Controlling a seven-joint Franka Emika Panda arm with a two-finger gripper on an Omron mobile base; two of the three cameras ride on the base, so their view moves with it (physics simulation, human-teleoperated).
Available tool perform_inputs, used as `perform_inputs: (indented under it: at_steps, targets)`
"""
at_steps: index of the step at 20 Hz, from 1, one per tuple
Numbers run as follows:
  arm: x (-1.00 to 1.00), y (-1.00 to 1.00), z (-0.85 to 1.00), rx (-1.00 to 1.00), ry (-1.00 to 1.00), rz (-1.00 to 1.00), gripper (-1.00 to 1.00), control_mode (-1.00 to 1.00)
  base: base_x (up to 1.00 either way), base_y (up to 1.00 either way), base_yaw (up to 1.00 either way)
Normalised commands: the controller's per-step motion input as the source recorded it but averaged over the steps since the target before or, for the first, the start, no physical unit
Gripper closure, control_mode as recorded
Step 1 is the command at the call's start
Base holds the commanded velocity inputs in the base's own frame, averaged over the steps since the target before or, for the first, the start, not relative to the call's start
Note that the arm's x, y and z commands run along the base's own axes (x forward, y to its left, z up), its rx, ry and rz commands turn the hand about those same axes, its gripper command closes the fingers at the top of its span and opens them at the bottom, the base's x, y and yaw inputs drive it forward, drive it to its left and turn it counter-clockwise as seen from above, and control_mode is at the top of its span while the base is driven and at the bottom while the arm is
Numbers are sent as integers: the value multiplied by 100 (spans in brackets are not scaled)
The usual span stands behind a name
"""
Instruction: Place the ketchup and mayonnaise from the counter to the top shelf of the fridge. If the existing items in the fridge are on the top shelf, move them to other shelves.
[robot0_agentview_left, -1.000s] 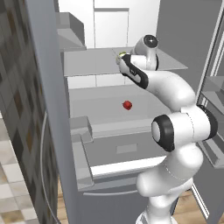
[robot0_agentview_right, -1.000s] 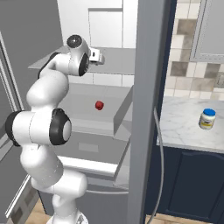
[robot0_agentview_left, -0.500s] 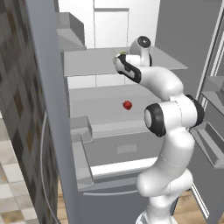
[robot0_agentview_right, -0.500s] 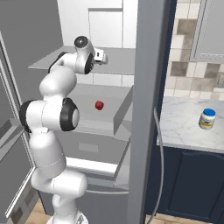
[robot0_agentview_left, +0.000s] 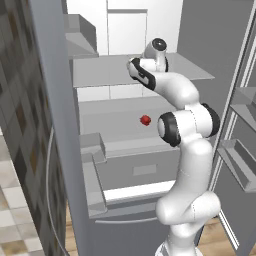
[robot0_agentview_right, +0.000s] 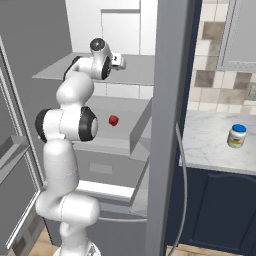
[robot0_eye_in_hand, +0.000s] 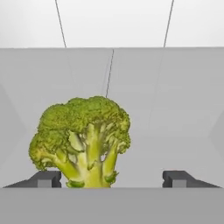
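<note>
From my hand view, the broccoli floret has the foot of its stalk cut off at the bottom, so I cannot tell whether it touches the top shelf or my fingertips. In both base views my own wrist hides the floret. On the surface, the mayonnaise label is too small to read.

I count one broccoli floret, one red ball, one mayonnaise jar and one open fridge.
</note>
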Motion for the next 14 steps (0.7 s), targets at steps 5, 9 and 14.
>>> perform_inputs:
  at_steps: [5,9,14]
  targets:
    - [8,0,-38,0,0,0,100,-100,0,0,0]
    - [0,0,0,0,0,0,100,-100,0,0,0]
    - [-32,0,0,0,-9,0,100,-100,0,0,0]
